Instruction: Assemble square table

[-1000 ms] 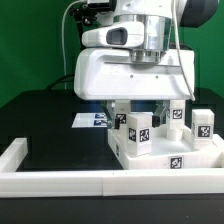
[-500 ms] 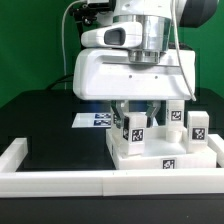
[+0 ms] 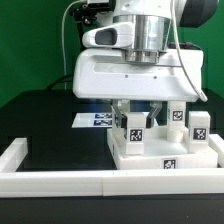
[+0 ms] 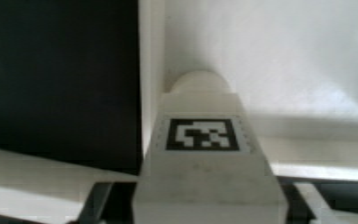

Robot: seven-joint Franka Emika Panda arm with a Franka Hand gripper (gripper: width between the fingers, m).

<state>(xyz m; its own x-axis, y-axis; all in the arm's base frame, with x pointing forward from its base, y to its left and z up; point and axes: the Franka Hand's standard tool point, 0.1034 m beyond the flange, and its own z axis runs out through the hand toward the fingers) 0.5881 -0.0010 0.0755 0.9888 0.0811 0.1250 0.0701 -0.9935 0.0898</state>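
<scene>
Exterior view: the gripper (image 3: pixel 135 112) hangs low over the square tabletop (image 3: pixel 150 158), which lies flat on the black table (image 3: pixel 50 125), pressed up against the long white rail (image 3: pixel 60 180) along the table's near edge. A tagged leg block (image 3: pixel 134 131) stands upright near the slab's corner toward the exterior view's left, directly under the gripper. Two fingers (image 3: pixel 120 108) come down on either side of the leg's top (contact looks likely, though the wrist housing hides the pads).

Two more leg blocks stand upright at the slab's other side: one (image 3: pixel 176 114) toward the far corner, one (image 3: pixel 199 127) at the edge on the exterior view's right.

Wrist view: the leg (image 4: pixel 201 140) fills the middle, tag facing the camera, jaws partly closed with the dark fingers (image 4: pixel 101 200) snug against both flanks. Reads as a grip on the leg.

The marker board (image 3: pixel 98 120) lies flat on the table behind the slab.
</scene>
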